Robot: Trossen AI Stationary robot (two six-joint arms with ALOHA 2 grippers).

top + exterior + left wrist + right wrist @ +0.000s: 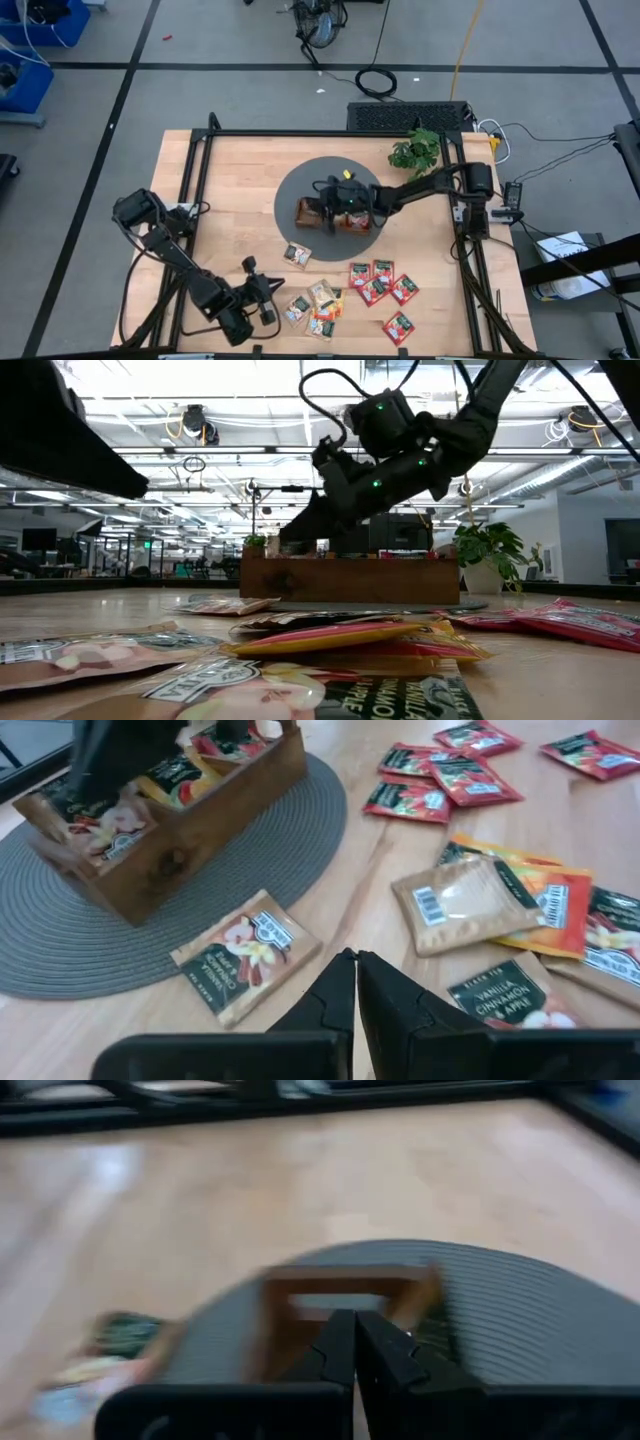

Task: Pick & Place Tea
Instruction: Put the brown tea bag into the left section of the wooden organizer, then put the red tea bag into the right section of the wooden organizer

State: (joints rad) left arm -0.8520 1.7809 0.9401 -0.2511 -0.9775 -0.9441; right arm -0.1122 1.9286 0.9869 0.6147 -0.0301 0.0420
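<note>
The high view looks straight down on the whole table (240, 160); the low view sits at tabletop level, tea packets (330, 635) close before it. Both wrist views face the wooden tray (170, 840), near it, sharing the grey mat (520, 1310)

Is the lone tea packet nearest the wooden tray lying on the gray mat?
Only partly: the packet lies across the mat's edge, partly on the bare table.
</note>
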